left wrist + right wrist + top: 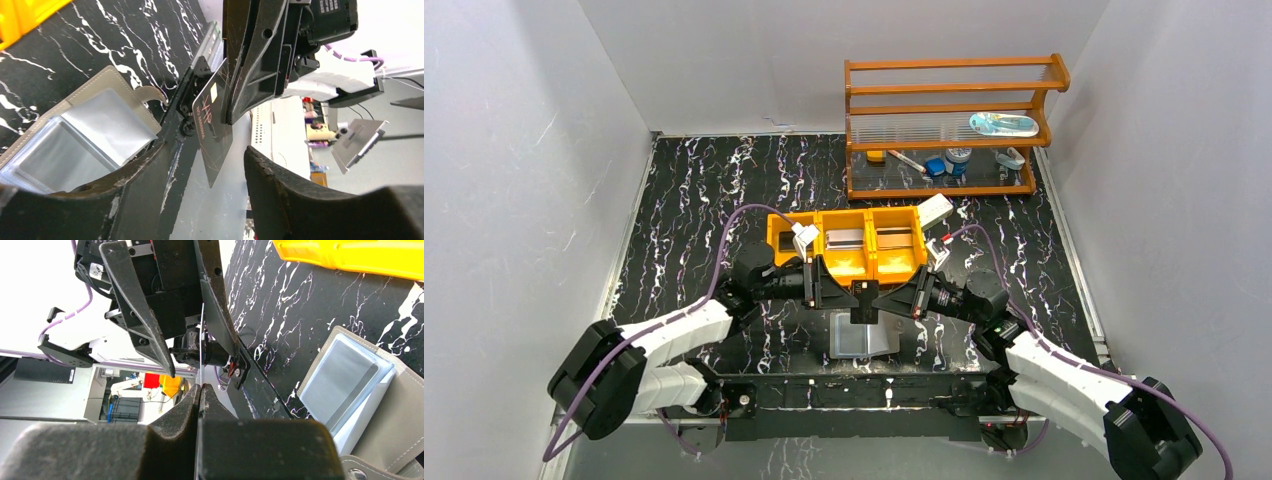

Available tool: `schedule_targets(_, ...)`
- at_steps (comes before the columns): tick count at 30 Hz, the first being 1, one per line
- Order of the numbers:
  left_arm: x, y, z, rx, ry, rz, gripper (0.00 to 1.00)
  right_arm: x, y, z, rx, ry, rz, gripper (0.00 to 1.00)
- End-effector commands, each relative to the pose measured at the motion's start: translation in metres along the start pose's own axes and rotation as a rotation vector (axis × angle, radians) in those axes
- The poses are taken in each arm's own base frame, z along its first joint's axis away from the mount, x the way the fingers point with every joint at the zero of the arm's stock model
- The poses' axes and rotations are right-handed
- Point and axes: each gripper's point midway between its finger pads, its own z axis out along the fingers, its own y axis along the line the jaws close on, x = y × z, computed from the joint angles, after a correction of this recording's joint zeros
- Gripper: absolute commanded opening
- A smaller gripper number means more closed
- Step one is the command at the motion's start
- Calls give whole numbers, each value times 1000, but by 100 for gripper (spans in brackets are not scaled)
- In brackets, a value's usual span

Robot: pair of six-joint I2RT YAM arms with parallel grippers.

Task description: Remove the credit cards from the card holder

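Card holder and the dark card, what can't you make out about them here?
Top view: left gripper and right gripper cover the card holder's far part and a small part of the dark card.
Left wrist view: the left gripper's finger cuts off the holder's pockets; any cards inside cannot be told.
Right wrist view: the card is edge-on, face hidden.

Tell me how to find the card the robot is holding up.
Find the orange tray on the black marbled table. Just in front of it, over the open grey card holder, the right gripper pinches a dark card. It's the only card up in the air.
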Motion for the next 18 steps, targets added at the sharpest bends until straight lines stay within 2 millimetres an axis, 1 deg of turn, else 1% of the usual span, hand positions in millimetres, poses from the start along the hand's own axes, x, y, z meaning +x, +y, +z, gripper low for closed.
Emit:
schedule_targets(1,-2,-20,2,115,34,29,51,-3,19,-2,-81,-5,-51,4)
schedule_targets(5,-2,-24,3,137,43,32,38,-3,16,-1,-73,-6,-40,4)
schedule_targets(8,-3,-27,3,153,40,36,31,-5,19,0,-75,-7,-49,4)
schedule_targets(11,-6,-32,3,174,31,47,26,-4,16,1,-66,7,-43,4)
schedule_targets(13,-7,-32,4,176,35,47,20,-3,15,2,-62,16,-37,5)
schedule_targets(15,-6,-31,4,174,38,44,16,-2,13,3,-56,16,-32,6)
schedule_targets(18,-4,-28,4,168,39,37,5,-2,10,3,-46,17,-24,7)
